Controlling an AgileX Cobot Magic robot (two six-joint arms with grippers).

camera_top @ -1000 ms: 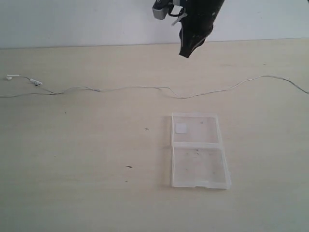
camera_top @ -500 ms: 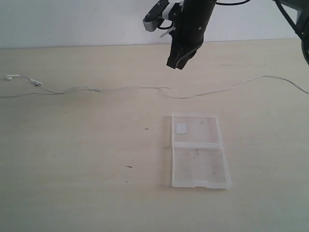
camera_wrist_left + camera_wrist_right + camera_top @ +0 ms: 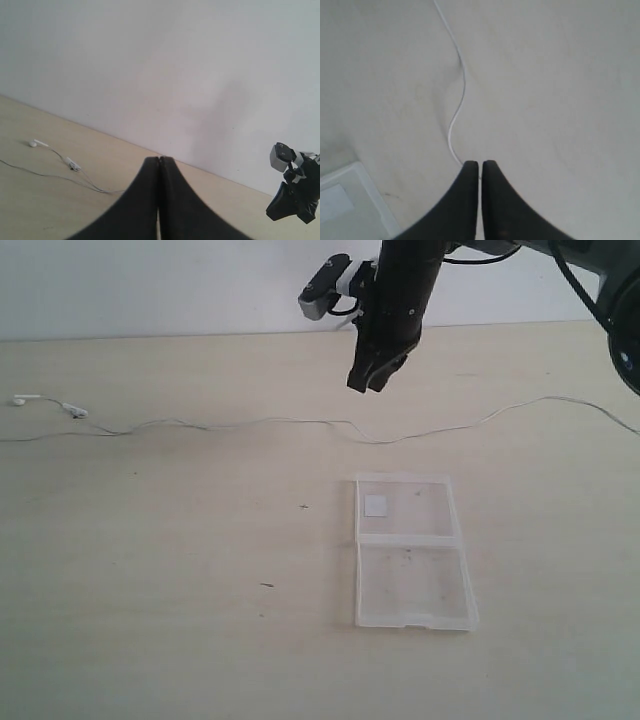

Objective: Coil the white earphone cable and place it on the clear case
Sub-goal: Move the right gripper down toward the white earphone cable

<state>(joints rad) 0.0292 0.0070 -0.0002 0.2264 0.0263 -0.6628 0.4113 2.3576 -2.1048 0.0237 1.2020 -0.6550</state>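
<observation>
The white earphone cable (image 3: pixel 260 423) lies stretched in a long wavy line across the table, its two earbuds (image 3: pixel 20 399) at the far left and its other end running off the right edge. The clear case (image 3: pixel 415 585) lies open and flat in front of the cable's middle, with a white sticker (image 3: pixel 376 504) in its far half. My right gripper (image 3: pixel 365 385) hangs shut and empty just above and behind the cable's middle; the cable (image 3: pixel 460 95) curves up to its tips (image 3: pixel 480 163). My left gripper (image 3: pixel 159 159) is shut and empty, with the earbuds (image 3: pixel 34 144) ahead of it.
A pale wall runs behind the wooden table (image 3: pixel 180 570). A corner of the case (image 3: pixel 345 205) shows beside the right fingers. The right arm's black wrist with its camera (image 3: pixel 295 190) shows in the left wrist view.
The right arm has come down and shifted slightly left, bringing its shut gripper closer to the cable's middle. Cable and case have not moved.
</observation>
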